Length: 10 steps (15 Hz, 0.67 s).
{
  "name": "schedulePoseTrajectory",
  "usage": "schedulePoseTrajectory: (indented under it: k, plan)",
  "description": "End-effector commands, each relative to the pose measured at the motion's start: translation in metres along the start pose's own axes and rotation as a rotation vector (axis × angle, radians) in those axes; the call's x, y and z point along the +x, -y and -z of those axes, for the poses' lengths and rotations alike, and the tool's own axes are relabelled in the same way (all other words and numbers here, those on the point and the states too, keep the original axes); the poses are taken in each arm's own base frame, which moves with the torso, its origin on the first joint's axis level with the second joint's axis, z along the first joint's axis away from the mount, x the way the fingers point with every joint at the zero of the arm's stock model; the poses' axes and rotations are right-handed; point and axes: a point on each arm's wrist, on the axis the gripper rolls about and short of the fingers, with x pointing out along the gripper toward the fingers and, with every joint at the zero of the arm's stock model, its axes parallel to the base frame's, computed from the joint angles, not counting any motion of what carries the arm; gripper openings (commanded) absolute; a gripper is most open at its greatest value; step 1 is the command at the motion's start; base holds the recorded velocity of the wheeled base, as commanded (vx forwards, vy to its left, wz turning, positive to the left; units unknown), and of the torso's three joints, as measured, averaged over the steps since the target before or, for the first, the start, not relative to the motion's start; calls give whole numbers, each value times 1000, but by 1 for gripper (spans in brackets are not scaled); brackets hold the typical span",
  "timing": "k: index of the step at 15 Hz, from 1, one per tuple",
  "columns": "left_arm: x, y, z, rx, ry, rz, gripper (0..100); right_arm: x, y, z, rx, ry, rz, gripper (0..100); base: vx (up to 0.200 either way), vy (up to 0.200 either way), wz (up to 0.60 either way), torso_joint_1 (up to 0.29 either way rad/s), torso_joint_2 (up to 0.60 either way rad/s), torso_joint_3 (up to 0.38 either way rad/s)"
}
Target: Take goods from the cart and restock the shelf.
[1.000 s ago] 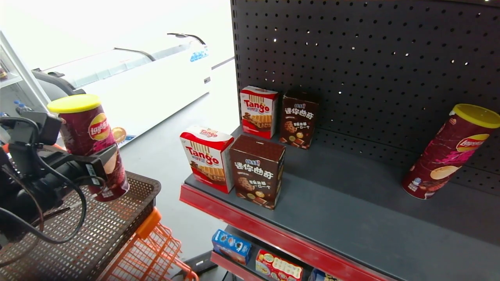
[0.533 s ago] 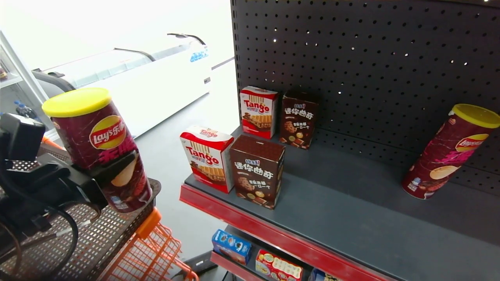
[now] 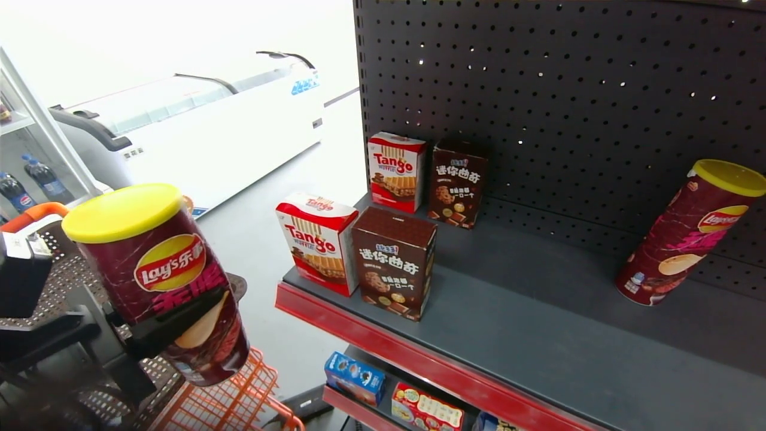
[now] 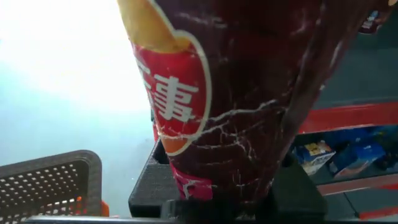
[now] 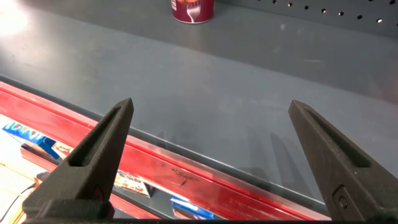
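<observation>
My left gripper is shut on a dark red chips can with a yellow lid, held upright above the cart at the left, short of the shelf. The same can stands close between the black fingers in the left wrist view. A second chips can stands near the pegboard at the shelf's right; its base appears in the right wrist view. My right gripper is open, hanging above the shelf's red front edge.
Two red wafer boxes and two brown cookie boxes stand at the shelf's left end. The shelf between the boxes and the standing can is bare. Lower shelves hold small packs. An orange wire cart frame sits below.
My left gripper has carried the chips can down and rightward in the head view, nearer the camera. Shelf goods have not moved.
</observation>
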Motion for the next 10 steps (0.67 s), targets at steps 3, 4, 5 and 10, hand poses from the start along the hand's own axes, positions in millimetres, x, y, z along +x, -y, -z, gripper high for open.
schedulePoseTrajectory:
  k: [3, 4, 5, 10]
  plan:
    - [-5, 7, 6, -8, -13, 27, 0, 0, 0, 0, 0, -1, 1, 100, 0, 0, 0, 0, 0, 0]
    - [-6, 9, 8, -12, -20, 41, 0, 0, 0, 0, 0, -1, 1, 100, 0, 0, 0, 0, 0, 0]
    - [-6, 15, 10, -13, -21, 80, 0, 0, 0, 0, 1, -1, 1, 100, 0, 0, 0, 0, 0, 0]
    - [-2, 32, 6, -6, 4, 277, 0, 0, 0, 0, 0, -1, -1, 100, 0, 0, 0, 0, 0, 0]
